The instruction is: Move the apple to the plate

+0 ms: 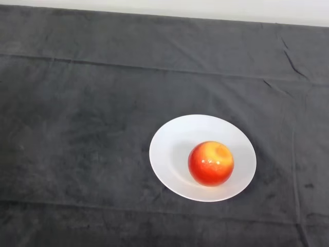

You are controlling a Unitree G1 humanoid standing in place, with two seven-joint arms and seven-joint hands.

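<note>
A red apple (211, 163) with a yellow-orange patch near its top sits on the white plate (172, 141), a little right of the plate's middle and toward its near rim; the round, shallow plate lies flat on the dark cloth

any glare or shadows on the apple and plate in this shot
Head view: small bright glints sit on the apple, near its middle and front; a soft shadow falls on the white plate to the apple's left and under it; the plate itself shows no hard glare; the dark cloth is evenly lit, its creases showing as faint lines.
</note>
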